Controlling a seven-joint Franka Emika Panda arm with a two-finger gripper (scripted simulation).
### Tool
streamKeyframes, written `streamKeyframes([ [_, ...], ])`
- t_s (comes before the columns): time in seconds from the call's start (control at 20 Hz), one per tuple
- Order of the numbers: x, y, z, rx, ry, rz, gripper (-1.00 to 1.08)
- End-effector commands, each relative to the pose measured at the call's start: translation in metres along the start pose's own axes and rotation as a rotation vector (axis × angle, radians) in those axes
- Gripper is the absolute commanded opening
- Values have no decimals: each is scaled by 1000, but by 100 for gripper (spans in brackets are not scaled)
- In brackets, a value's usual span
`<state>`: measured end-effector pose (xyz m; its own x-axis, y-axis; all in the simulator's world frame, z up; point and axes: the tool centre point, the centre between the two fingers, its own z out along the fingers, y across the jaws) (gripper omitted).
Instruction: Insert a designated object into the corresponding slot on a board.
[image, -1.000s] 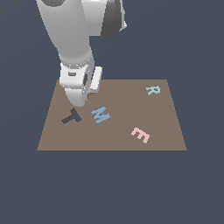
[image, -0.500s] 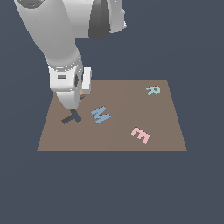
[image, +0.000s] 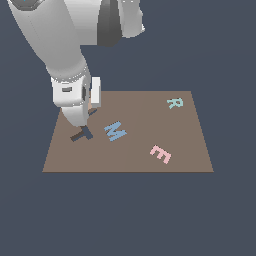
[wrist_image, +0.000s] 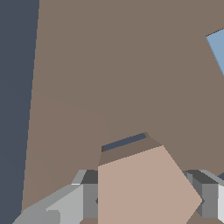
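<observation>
My gripper is shut on the tan pentagon block, which fills the space between the two grey fingers in the wrist view. The block hangs low over the brown board. Just past the block's edge a thin dark strip shows in the board, apparently an edge of the pentagon slot. The block hides the rest of it. In the exterior view the hand stands over the board's left part, and the block and slot are mostly hidden behind it.
A dark T-shaped hole lies just in front of the hand. A blue M is to the exterior view's right of it, and its corner shows in the wrist view. A pink E and a green R lie farther right.
The arm has swung toward the exterior view's left, and the hand now stands nearer the board's left edge. The letters have not moved.
</observation>
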<state>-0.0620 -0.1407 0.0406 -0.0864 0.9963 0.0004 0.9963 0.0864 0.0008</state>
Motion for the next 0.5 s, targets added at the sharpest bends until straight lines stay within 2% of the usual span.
streamKeyframes([
  [0.0,1,0,0,0,0,0,-100],
  [0.45,1,0,10,0,-1,0,-100],
])
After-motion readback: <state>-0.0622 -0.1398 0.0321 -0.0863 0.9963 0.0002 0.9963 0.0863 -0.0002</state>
